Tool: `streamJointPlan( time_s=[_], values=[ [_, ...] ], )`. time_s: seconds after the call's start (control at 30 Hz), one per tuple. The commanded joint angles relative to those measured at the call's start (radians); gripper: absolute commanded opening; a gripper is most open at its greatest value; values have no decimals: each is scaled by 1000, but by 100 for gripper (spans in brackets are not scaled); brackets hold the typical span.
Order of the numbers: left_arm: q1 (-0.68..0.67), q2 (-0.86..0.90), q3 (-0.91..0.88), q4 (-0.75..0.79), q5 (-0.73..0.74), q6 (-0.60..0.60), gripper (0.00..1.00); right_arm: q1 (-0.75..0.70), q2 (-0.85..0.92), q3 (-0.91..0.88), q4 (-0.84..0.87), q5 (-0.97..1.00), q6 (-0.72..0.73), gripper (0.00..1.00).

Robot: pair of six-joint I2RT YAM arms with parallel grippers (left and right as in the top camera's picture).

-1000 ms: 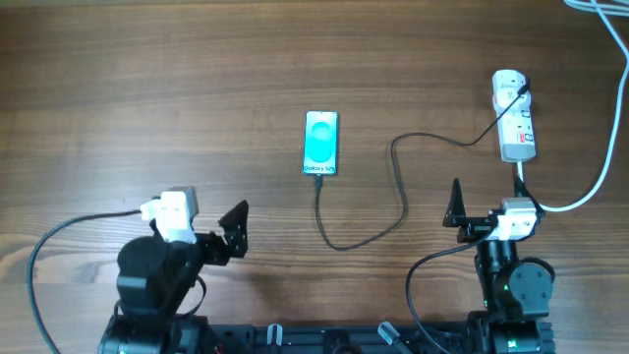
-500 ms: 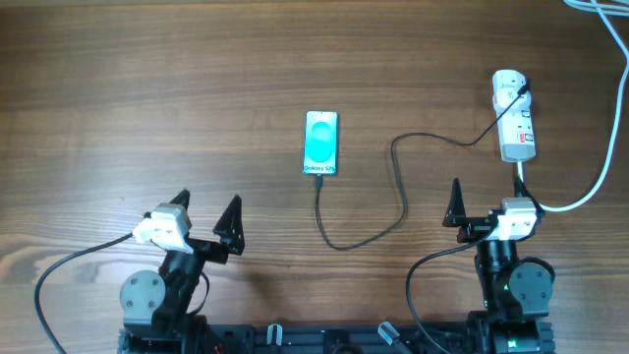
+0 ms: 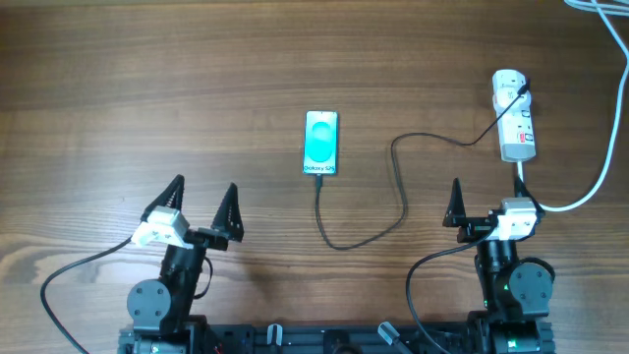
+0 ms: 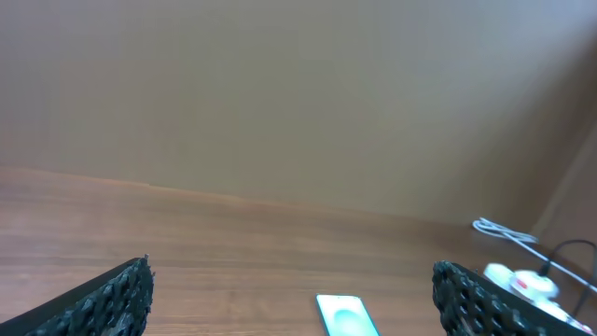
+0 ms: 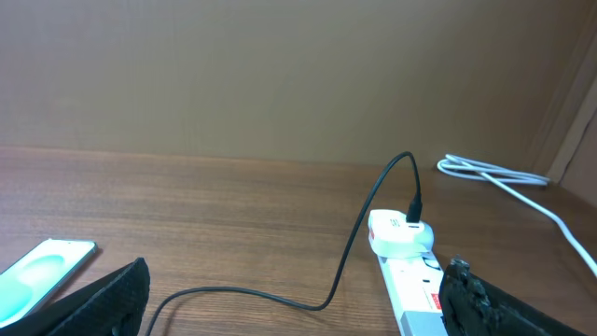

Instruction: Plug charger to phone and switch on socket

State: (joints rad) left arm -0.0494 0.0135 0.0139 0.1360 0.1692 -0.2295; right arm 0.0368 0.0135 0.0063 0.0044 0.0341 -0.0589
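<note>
Seen from overhead, the phone (image 3: 321, 144) lies face up mid-table on the wooden table (image 3: 147, 79). Its long axis runs away from the robot, and the lettered short edge faces the arms. The charger (image 3: 398, 187) meets that near edge, loops toward the robot, bends back and crosses to a white adapter (image 3: 508, 87) at the far end of the socket (image 3: 514, 120). The socket also lies lengthwise front to back, at the right side of the table. Whether the plug tip is seated in the phone is too small to tell.

The left gripper (image 3: 203, 187) and right gripper (image 3: 488, 205) hover near the table's front edge, jaws spread wide and holding nothing. One right finger is partly hidden under its wrist housing from above.

The left wrist view catches only the phone's far end (image 4: 347, 315) and a sliver of socket (image 4: 522, 280). The right wrist view cuts the phone (image 5: 42, 271) at the frame corner. It shows the cable (image 5: 373, 215) arching out of the adapter (image 5: 401, 233), and the thick white cord (image 5: 504, 177) beyond.
</note>
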Motion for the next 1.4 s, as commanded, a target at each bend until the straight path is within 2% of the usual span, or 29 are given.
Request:
streamJointPlan(
  time_s=[0.0, 0.13, 0.27, 0.43, 0.6, 1.37],
  values=[
    [9, -11, -8, 5, -97, 18, 100, -5, -10, -1, 3, -8, -17, 100],
    [9, -11, -8, -60, -104, 117, 100, -5, -10, -1, 3, -8, -18, 100],
    [9, -11, -8, -212, -129, 253, 100, -5, -10, -1, 3, -8, -17, 100],
    [9, -11, -8, -211, -192, 260, 100, -5, -10, -1, 3, -8, -17, 100],
    [37, -11, -8, -212, -189, 331, 100, -5, -10, -1, 3, -8, -17, 100],
    [35, -11, -8, -211, -170, 330, 100, -5, -10, -1, 3, -8, -17, 100]
  ],
)
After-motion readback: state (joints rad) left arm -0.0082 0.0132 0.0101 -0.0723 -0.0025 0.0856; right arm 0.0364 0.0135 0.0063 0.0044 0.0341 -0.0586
